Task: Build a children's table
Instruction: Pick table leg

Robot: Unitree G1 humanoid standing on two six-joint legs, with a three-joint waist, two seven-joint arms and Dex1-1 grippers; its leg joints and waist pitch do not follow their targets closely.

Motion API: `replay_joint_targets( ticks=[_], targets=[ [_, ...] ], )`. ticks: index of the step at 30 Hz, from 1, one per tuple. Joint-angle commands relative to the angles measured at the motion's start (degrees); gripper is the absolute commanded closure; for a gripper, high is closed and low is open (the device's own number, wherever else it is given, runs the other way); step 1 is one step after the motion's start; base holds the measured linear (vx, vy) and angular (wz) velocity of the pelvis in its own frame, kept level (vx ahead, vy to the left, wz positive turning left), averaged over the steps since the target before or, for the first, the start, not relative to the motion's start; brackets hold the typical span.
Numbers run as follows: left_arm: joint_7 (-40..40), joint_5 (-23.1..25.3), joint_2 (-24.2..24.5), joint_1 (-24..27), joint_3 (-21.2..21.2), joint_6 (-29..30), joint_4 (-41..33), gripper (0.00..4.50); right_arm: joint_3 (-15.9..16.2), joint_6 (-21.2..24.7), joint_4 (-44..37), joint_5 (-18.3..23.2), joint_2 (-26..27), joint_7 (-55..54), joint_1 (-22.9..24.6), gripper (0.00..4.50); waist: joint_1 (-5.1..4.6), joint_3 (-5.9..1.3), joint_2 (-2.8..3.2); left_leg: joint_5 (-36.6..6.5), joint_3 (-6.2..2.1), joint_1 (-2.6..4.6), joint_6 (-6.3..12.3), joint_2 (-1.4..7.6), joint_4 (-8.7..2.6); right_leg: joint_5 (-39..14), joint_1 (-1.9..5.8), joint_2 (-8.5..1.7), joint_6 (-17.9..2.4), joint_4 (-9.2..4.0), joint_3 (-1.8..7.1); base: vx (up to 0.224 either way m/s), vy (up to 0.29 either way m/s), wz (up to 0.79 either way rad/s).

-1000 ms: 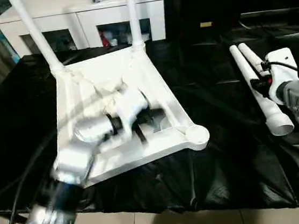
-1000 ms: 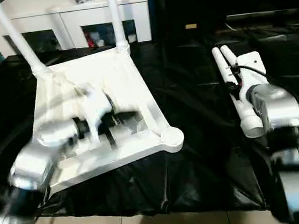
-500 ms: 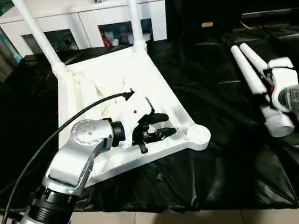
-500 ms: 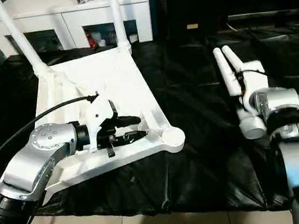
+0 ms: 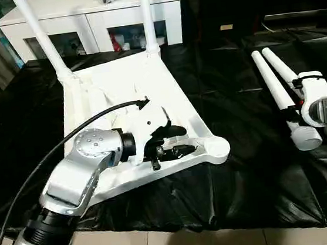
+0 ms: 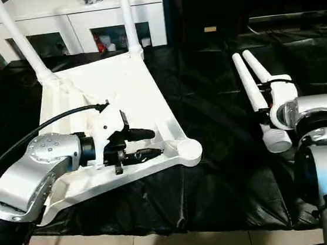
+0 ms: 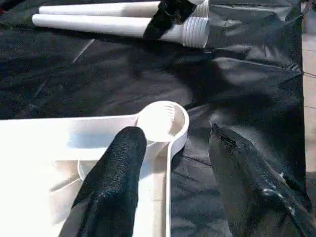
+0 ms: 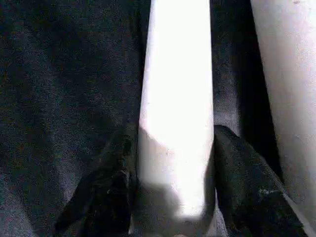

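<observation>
Tabletop (image 5: 148, 94) on black sheet (image 5: 245, 166), cabinet (image 5: 89, 15) behind.

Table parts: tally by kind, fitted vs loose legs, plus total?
White plastic ribbed tabletop, upside down on the black sheet: 1
White tubular legs standing in its far corner sockets: 2
White tubular legs lying loose on the sheet: 2
Total: 5 parts

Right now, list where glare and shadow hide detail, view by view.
Right wrist view: the leg glares flat white, with a shadow across one stretch. Left wrist view: the corner socket glares, and light streaks the folds of the black sheet. Left eye view: the tabletop washes out at its far half, ribs barely readable.
</observation>
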Motion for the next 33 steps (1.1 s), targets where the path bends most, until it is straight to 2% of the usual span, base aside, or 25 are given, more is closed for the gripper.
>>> replay_joint_targets(
  ticks=[1,4,5,7,9,10,11,12,13,14,15,16,17,18,19,20,21,22,23,24,26,27,28,30,33],
  targets=[
    [0.35,0.33,0.54,-0.84,0.64,0.14,-0.65,2.11,-0.94,-0.13,0.52,0.31,-0.39,-0.52,-0.81,2.64,0.12,-3.86,-1.69,-11.46,-0.61,1.05,1.44,1.28,-2.99,-12.8,2.65,-2.23,-14.38,-3.86,1.43,0.0,0.0,0.0],
    [1.34,0.17,-0.01,-0.75,1.35,-0.12,-0.28,2.11,-2.26,-0.42,0.46,1.52,-0.51,-0.97,-0.52,2.64,0.11,-3.95,-1.58,-11.02,-0.59,1.05,1.51,1.27,-2.92,-11.79,2.67,-2.2,-14.56,-3.78,1.43,0.0,0.0,0.0],
    [1.84,0.15,-0.38,-0.75,1.66,-0.32,0.06,2.11,-2.7,-0.46,0.42,1.99,-0.54,-0.88,-0.43,2.65,0.06,-3.96,-1.01,-11.23,-0.6,1.13,1.43,1.26,-2.89,-11.29,2.6,-2.15,-14.71,-3.8,1.41,0.0,0.0,0.0],
    [3.45,0.31,-1.74,-1.04,2.36,-1.03,1.3,2.11,-4.57,-0.91,0.02,4.12,-0.33,0.52,-0.42,2.65,-0.02,-3.99,-0.69,-11.4,-0.64,1.05,1.46,1.21,-2.86,-10.32,2.71,-2.08,-14.99,-3.71,1.34,0.0,0.0,0.0],
    [6.62,0.71,-4.28,-1.8,3.65,-2.32,3.54,2.11,-7.14,-2.71,-1.16,7.27,0.36,3.82,-0.37,2.65,-0.07,-4.12,-0.75,-11.88,-0.61,1.07,1.88,1.18,-2.74,-9.38,2.82,-2.02,-15.23,-3.73,1.29,0.0,0.0,0.0],
    [6.62,0.71,-4.28,-1.8,3.65,-2.32,3.54,2.11,-7.14,-2.71,-1.16,7.27,0.36,3.82,-0.37,2.65,-0.14,-4.15,-0.67,-12.01,-0.57,1.02,2.31,1.19,-2.66,-8.66,2.85,-2.04,-15.39,-3.78,1.25,0.0,0.0,0.0],
    [10.04,0.19,-7.47,-2.73,5.47,-3.76,5.97,2.11,-10.27,-6.11,-3.03,10.69,1.45,6.62,0.18,2.65,-0.11,-4.24,-0.15,-11.72,-0.65,1.02,2.62,1.19,-2.58,-8.2,2.87,-2.06,-15.64,-3.62,1.19,0.0,0.0,0.0],
    [12.53,-0.16,-9.73,-3.32,6.76,-4.64,7.6,2.11,-11.85,-7.58,-4.29,12.54,2.15,8.63,0.71,2.65,-0.23,-4.26,-0.56,-11.91,-0.56,0.89,3.29,1.21,-2.47,-7.67,3.0,-2.09,-15.76,-3.7,1.2,0.0,0.0,0.0],
    [13.37,-0.16,-10.4,-3.56,7.1,-4.98,8.2,2.11,-12.32,-7.85,-4.84,13.19,2.47,9.35,0.96,2.65,-0.17,-4.26,-0.64,-11.55,-0.55,0.85,3.73,1.16,-2.46,-7.5,3.11,-2.14,-15.7,-3.81,1.16,0.0,0.0,0.0],
    [15.18,-0.15,-11.86,-4.08,7.85,-5.72,9.5,2.11,-13.37,-8.44,-6.02,14.6,3.18,10.94,1.51,2.65,-0.2,-4.33,-0.27,-10.61,-0.57,0.73,4.66,1.13,-2.36,-6.57,3.14,-2.13,-15.71,-3.82,1.09,0.0,0.0,0.0],
    [18.64,-1.5,-15.68,-5.44,10.02,-6.54,12.62,2.11,-13.91,-8.28,-11.27,17.23,5.52,15.93,4.32,2.65,-0.14,-4.44,-0.02,-10.07,-0.72,0.73,4.91,1.17,-2.25,-6.1,3.15,-2.15,-15.9,-3.57,1.03,0.0,0.0,0.0],
    [20.61,-2.68,-18.12,-6.39,11.49,-6.74,14.62,2.11,-13.9,-7.38,-15.57,19.03,7.27,19.08,6.58,2.66,0.04,-4.53,-0.26,-9.19,-0.53,0.72,6.3,1.02,-2.05,-4.2,3.26,-1.96,-15.59,-3.69,1.06,0.0,0.0,0.0],
    [20.76,-2.84,-18.39,-6.49,11.66,-6.77,14.84,2.11,-13.91,-7.25,-16.2,19.31,7.49,19.43,6.91,2.66,0.13,-4.72,-0.38,-7.53,-0.75,0.56,7.44,1.15,-2.09,-2.68,3.42,-2.08,-16.03,-3.44,0.92,0.0,0.0,0.0],
    [22.66,-5.17,-21.5,-7.82,14.02,-6.03,17.36,2.11,-13.35,-5.74,-24.36,22.35,10.02,22.69,11.2,2.66,0.22,-4.91,-0.71,-6.34,-0.77,0.49,8.23,1.15,-1.95,-1.85,3.45,-2.08,-16.24,-3.29,0.92,0.0,0.0,0.0],
    [22.88,-5.45,-21.83,-7.97,14.3,-5.88,17.63,2.11,-13.24,-5.58,-25.29,22.66,10.29,22.99,11.69,2.66,0.46,-4.78,-0.65,-5.89,-0.71,0.51,8.61,1.09,-1.97,-1.63,3.41,-2.02,-15.91,-3.41,0.97,0.0,0.0,0.0],
    [23.66,-7.04,-23.39,-8.83,15.74,-4.8,19.19,2.11,-12.69,-4.6,-30.26,24.62,11.67,24.82,14.31,2.66,0.54,-5.1,-0.97,-4.59,-0.91,0.44,9.15,1.3,-1.89,-1.03,3.4,-2.16,-16.46,-3.12,0.92,0.0,0.0,0.0],
    [24.37,-9.34,-25.4,-9.97,17.57,-3.51,21.28,2.11,-11.61,-2.4,-37.22,27.41,13.39,26.99,17.97,2.66,1.03,-4.93,-0.85,-3.97,-0.64,0.61,9.71,1.14,-1.76,-0.86,3.24,-1.98,-15.74,-3.27,1.11,0.0,0.0,0.0],
    [24.38,-9.48,-25.51,-10.04,17.66,-3.4,21.41,2.11,-11.53,-2.24,-37.68,27.62,13.49,27.13,18.21,2.66,1.03,-4.93,-0.85,-3.97,-0.64,0.61,9.71,1.14,-1.76,-0.86,3.24,-1.98,-15.74,-3.27,1.11,0.0,0.0,0.0],
    [24.55,-11.86,-27.51,-11.35,19.34,-1.51,23.65,2.11,-10.16,1.06,-45.73,31.69,15.12,29.48,22.29,2.66,1.34,-4.9,-1.15,-4.26,-0.74,0.63,10.05,1.35,-1.96,-3.32,3.03,-2.04,-15.46,-3.58,0.96,0.0,0.0,0.0],
    [24.73,-12.67,-28.38,-11.95,20.02,-1.19,24.71,2.11,-9.79,2.35,-48.91,33.33,15.74,30.17,23.88,2.66,1.66,-4.88,-0.93,-5.23,-0.89,0.8,9.37,1.57,-2.11,-6.03,3.0,-2.32,-15.01,-3.64,1.07,0.0,0.0,0.0],
    [24.77,-12.75,-28.54,-12.09,20.12,-1.16,24.9,2.11,-9.69,2.48,-49.59,33.6,15.89,30.26,24.21,2.66,1.76,-4.71,-0.95,-6.39,-1.03,0.72,7.95,1.74,-2.43,-9.51,2.89,-2.43,-14.05,-4.04,1.04,0.0,0.0,0.0],
    [24.64,-14.36,-29.95,-13.1,20.95,0.05,25.78,2.11,-8.64,4.18,-55.79,35.82,17.0,31.09,27.13,2.66,1.85,-4.35,-0.9,-7.77,-0.81,0.96,6.85,1.64,-2.58,-11.97,2.64,-2.32,-12.77,-4.56,1.24,0.0,0.0,0.0],
    [24.66,-15.43,-30.52,-13.58,21.28,0.81,25.92,2.11,-8.14,5.34,-59.61,36.76,17.58,31.16,28.82,2.66,2.1,-4.39,-0.65,-8.72,-0.9,1.23,6.32,1.77,-2.64,-13.17,2.53,-2.48,-12.47,-4.63,1.29,0.0,0.0,0.0],
    [24.6,-16.99,-31.16,-13.98,21.65,2.36,25.7,2.11,-7.48,6.96,-64.01,37.96,18.17,31.05,30.58,2.66,2.03,-4.29,-0.68,-9.49,-1.14,1.01,5.02,1.74,-3.06,-14.78,2.68,-2.53,-10.94,-4.82,1.3,0.0,0.0,0.0],
    [24.52,-18.21,-31.55,-14.33,22.34,3.41,25.61,2.11,-6.5,8.36,-67.5,38.31,18.17,29.98,31.87,2.66,1.94,-4.23,-0.96,-9.62,-1.2,0.94,3.78,1.59,-3.26,-15.99,2.59,-2.67,-10.06,-5.04,1.41,0.0,0.0,0.0]
  ],
)
